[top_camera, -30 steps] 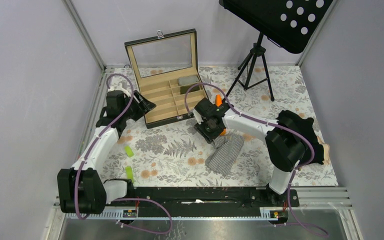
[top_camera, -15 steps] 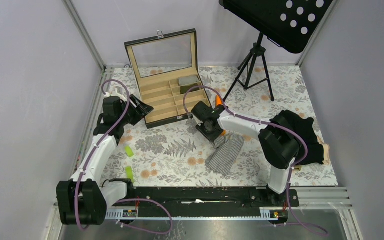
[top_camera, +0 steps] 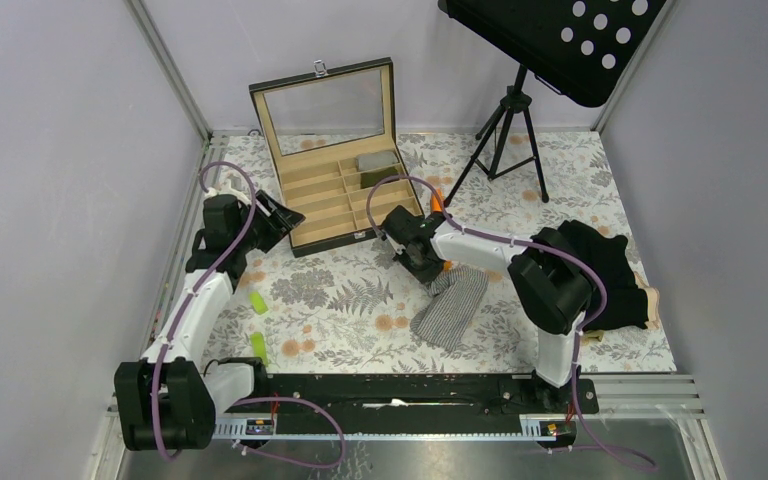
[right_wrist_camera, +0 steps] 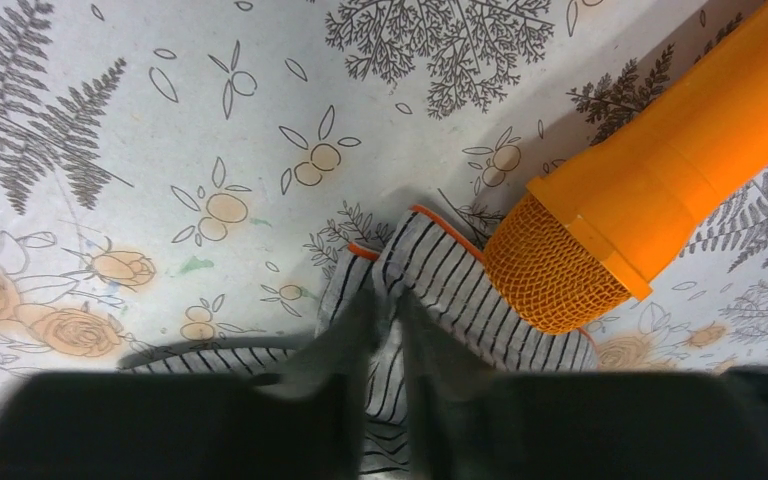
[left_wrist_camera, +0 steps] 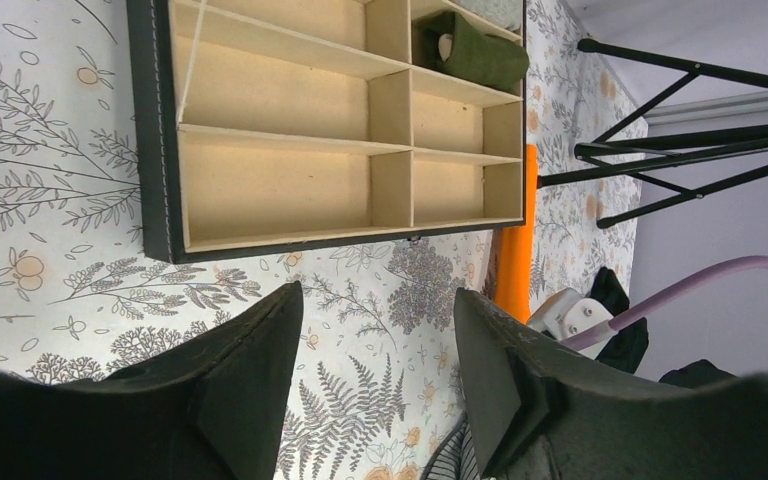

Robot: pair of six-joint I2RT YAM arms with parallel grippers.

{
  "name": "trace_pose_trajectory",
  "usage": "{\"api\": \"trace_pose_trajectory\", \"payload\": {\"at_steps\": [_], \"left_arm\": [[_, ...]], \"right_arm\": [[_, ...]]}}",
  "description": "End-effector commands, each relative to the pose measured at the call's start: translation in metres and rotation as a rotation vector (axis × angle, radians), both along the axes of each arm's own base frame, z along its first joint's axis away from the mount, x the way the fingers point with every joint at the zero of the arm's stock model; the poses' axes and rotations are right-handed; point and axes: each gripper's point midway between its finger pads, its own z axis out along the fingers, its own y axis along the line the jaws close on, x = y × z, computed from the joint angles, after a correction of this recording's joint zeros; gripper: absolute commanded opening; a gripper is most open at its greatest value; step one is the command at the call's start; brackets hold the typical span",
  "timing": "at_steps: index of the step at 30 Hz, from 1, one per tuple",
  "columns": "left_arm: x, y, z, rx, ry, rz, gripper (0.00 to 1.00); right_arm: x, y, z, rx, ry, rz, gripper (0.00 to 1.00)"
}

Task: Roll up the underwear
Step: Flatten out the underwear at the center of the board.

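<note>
The light grey pinstriped underwear (top_camera: 452,305) lies flat on the floral mat, right of centre. My right gripper (top_camera: 422,262) is at its far end, and its jaws are pinched shut on a fold of the striped cloth (right_wrist_camera: 385,330) beside the orange-trimmed edge. The orange stick (right_wrist_camera: 660,150) lies touching that end of the cloth. A heap of black underwear (top_camera: 600,262) lies at the right edge of the mat. My left gripper (left_wrist_camera: 375,310) is open and empty and hovers at the front left corner of the wooden box (top_camera: 345,190).
The open box has a glass lid and several compartments (left_wrist_camera: 290,190); a dark rolled cloth (left_wrist_camera: 480,55) sits in a far one. A music stand's tripod (top_camera: 508,130) stands at the back right. Two bright green pieces (top_camera: 258,302) lie at the front left.
My right gripper has shifted slightly left and settled on the far end of the striped underwear. My left gripper has drawn back a little to the left.
</note>
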Motion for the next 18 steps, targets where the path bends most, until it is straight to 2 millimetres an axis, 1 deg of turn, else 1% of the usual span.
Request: {"api": "trace_pose_trajectory", "payload": {"at_steps": [1,3,6,8,10,11,12,14,15,17,18], "left_arm": [[0.005,-0.004,0.01,-0.021,-0.049,-0.028,0.6],[0.006,-0.007,0.008,-0.023,-0.042,-0.049,0.6],[0.01,-0.019,0.006,-0.019,-0.034,-0.105,0.6],[0.012,-0.038,0.007,0.009,-0.045,-0.186,0.59],[0.014,-0.06,0.009,0.039,-0.063,-0.274,0.58],[0.013,-0.073,0.009,0.046,-0.071,-0.326,0.57],[0.013,-0.088,0.005,0.054,-0.066,-0.383,0.57],[0.011,-0.115,-0.001,0.07,-0.065,-0.491,0.56],[0.009,-0.128,-0.004,0.081,-0.067,-0.545,0.55],[0.003,-0.153,-0.014,0.109,-0.06,-0.654,0.54],[-0.002,-0.165,-0.021,0.127,-0.054,-0.711,0.54]], "right_arm": [[0.014,0.007,0.01,-0.002,-0.052,-0.018,0.0],[0.022,0.012,0.028,0.03,-0.091,-0.018,0.0],[0.028,0.02,0.064,0.129,-0.151,-0.03,0.0],[0.031,0.022,0.09,0.218,-0.185,-0.05,0.0],[0.035,0.014,0.112,0.287,-0.218,-0.082,0.0],[0.034,0.007,0.119,0.304,-0.226,-0.093,0.0],[0.034,-0.001,0.124,0.319,-0.23,-0.107,0.0],[0.03,-0.02,0.127,0.333,-0.227,-0.131,0.0],[0.026,-0.03,0.124,0.333,-0.213,-0.134,0.0],[0.02,-0.054,0.118,0.318,-0.205,-0.167,0.0],[0.016,-0.066,0.11,0.31,-0.196,-0.184,0.0]]}}
